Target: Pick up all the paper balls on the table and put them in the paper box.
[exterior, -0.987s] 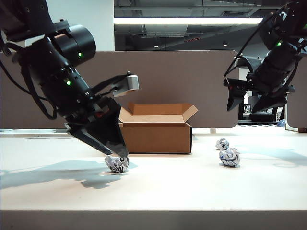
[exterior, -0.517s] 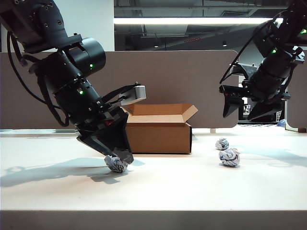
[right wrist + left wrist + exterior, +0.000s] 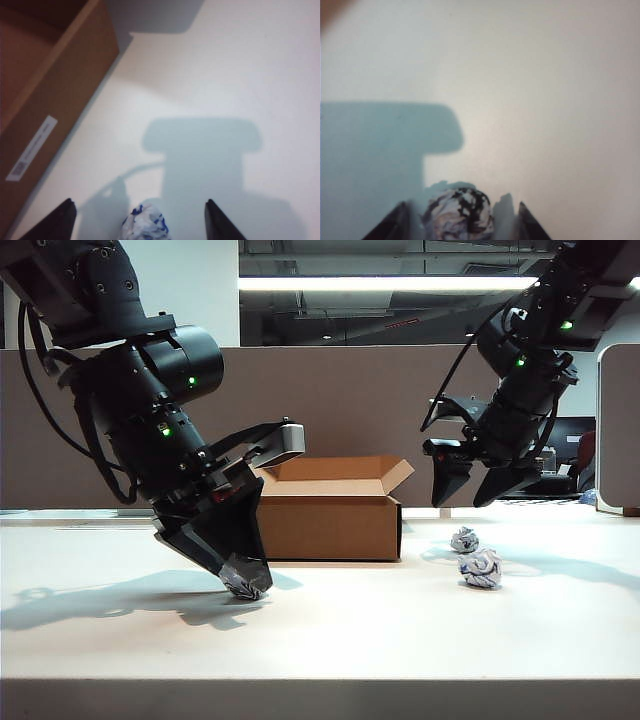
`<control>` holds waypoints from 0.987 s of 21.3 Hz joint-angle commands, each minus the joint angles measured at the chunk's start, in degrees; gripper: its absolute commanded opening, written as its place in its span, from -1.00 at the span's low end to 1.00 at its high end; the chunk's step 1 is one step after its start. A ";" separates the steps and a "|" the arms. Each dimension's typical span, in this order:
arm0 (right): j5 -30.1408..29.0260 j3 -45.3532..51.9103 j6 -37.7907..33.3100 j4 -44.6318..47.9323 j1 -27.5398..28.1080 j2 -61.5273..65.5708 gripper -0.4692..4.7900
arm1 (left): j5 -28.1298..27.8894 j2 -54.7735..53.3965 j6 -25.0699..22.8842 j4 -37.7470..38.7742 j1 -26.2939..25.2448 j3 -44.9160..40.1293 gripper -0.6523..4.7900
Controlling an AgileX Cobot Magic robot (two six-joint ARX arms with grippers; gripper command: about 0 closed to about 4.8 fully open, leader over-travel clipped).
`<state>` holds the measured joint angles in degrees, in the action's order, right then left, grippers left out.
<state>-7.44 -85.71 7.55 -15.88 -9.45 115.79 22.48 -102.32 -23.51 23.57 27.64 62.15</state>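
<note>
The left gripper [image 3: 243, 585] sits low on the table [image 3: 330, 640], fingers partly open around one paper ball [image 3: 458, 214] to grab it, while the right gripper [image 3: 472, 488] hangs wide open and empty above two more paper balls [image 3: 480, 567] beside the paper box [image 3: 325, 515].

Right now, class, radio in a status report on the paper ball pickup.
Left gripper down around a paper ball, jaws not clamped. Right gripper open above two paper balls. Paper box open, path unobstructed.

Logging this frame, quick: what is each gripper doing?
Left gripper: down at the table, jaws around a paper ball, not visibly clamped.
Right gripper: open, empty, above two paper balls.
</note>
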 commanded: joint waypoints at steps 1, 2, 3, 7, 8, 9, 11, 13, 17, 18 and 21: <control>2.73 -4.31 -0.07 -5.79 -0.11 2.32 0.54 | 0.26 -0.02 0.26 1.01 -0.04 0.09 0.26; 2.84 -5.16 -0.07 -7.15 -0.11 2.82 0.54 | 0.26 -0.13 0.44 0.96 -0.04 0.17 0.25; 2.84 -5.33 -0.11 -7.91 -0.11 2.86 0.54 | 0.28 -0.15 1.05 0.76 -0.04 0.22 0.26; 2.78 -5.33 -0.72 -8.52 -0.11 2.86 0.54 | 0.76 -0.24 1.53 0.37 -0.04 0.33 0.26; 1.62 -5.33 -1.16 -9.46 -0.09 2.89 0.54 | 0.94 -0.24 1.77 0.39 -0.04 0.44 0.26; 0.68 -5.33 -1.16 -9.92 -0.09 2.93 0.54 | 1.14 -0.24 1.97 0.33 -0.04 0.44 0.26; -0.22 -5.33 -1.18 -10.19 -0.09 3.04 0.54 | 2.10 -0.26 2.62 0.17 -0.04 0.44 0.26; -0.24 -5.33 -1.55 -10.27 -0.09 3.04 0.54 | 2.25 -0.26 2.93 -0.11 -0.04 0.44 0.26; -0.20 -5.33 -1.55 -10.64 -0.09 3.04 0.54 | 2.16 -0.28 2.95 -0.04 -0.04 0.44 0.16; -0.17 -5.33 -1.55 -10.78 -0.09 3.04 0.54 | 2.08 -0.28 2.95 -0.04 -0.04 0.44 0.06; -0.17 -5.33 -1.55 -10.97 -0.09 3.04 0.54 | 1.07 -0.28 3.58 -0.07 -0.04 0.44 -0.16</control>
<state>-7.40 -90.54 6.22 -27.09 -9.50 119.15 24.08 -102.69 -20.62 23.44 27.59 62.28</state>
